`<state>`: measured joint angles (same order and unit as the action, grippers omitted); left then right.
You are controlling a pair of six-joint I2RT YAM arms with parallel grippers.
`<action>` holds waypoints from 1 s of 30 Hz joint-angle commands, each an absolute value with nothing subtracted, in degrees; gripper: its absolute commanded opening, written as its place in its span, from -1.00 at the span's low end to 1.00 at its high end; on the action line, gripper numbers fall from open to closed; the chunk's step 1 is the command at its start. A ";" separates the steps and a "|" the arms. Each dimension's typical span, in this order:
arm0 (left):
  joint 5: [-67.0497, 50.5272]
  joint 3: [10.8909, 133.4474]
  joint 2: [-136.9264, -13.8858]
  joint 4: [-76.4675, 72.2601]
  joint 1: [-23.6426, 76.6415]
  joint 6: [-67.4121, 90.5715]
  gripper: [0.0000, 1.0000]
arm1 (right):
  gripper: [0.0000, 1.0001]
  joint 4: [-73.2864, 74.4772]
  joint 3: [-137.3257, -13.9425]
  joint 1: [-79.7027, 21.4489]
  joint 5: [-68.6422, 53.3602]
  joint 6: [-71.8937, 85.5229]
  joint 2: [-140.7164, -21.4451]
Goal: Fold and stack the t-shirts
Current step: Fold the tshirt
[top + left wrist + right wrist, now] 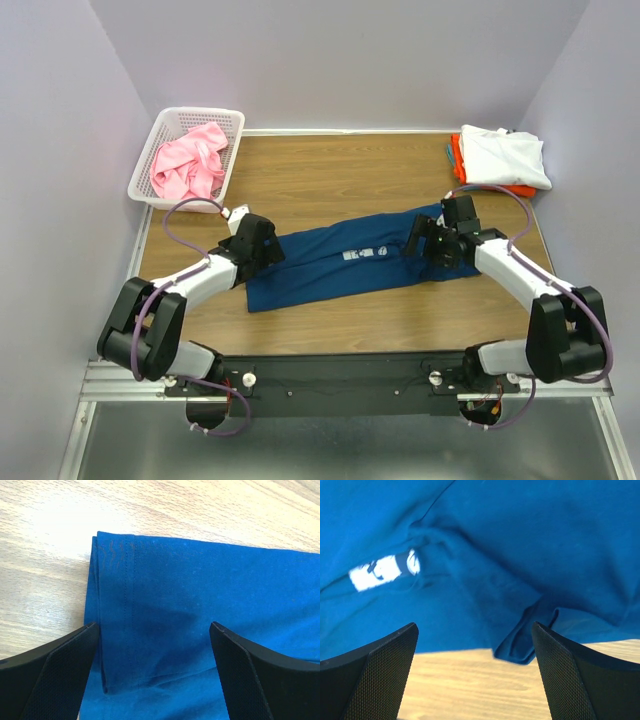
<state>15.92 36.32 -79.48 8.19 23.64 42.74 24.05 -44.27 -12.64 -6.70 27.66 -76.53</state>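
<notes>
The wooden table [330, 175] takes the middle of the top view. Across its middle lies the navy blue t-shirt [340, 262], folded into a long narrow band that runs from the left side to the right side and rises a little toward the right. The left arm [195, 280] reaches to the left end of this band and the right arm [510, 265] reaches to the right end. At the far left corner of the table stands a white lattice basket [232, 150], and a pink t-shirt [188, 165] lies crumpled inside it. At the far right corner a folded white t-shirt [505, 155] lies on top of an orange t-shirt [458, 152], which shows only at the edges. The left gripper [155, 630] is over the hem [122, 595] of the navy shirt; its fingers [55, 675] stand wide apart with only flat cloth between them, and they clamp nothing. The right gripper [475, 630] also has its fingers [580, 675] spread apart, above a wrinkled fold of the navy cloth at the near edge, where bare wood shows below. Whether the fingertips touch the cloth I cannot tell. A small pale print [382, 572] is on the shirt, near its middle in the top view.
</notes>
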 commanded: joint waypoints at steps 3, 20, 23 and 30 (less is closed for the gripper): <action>16.61 36.39 -80.60 6.86 23.38 41.92 0.97 | 1.00 19.43 -46.58 -12.74 -1.58 29.36 -80.32; 16.17 36.21 -80.77 6.42 23.29 41.66 0.97 | 0.06 15.21 -44.12 -12.66 -4.39 30.50 -80.42; 16.00 36.12 -80.68 6.50 23.29 41.75 0.97 | -0.19 14.59 -43.60 -12.74 -5.80 30.76 -80.42; 15.82 35.95 -79.98 6.50 23.29 41.66 0.97 | -0.53 14.33 -42.28 -12.74 -8.88 31.11 -81.04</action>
<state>15.86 36.32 -79.96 7.55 23.62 42.22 15.44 -43.70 -12.64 -6.31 30.70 -81.19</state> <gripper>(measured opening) 0.983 0.267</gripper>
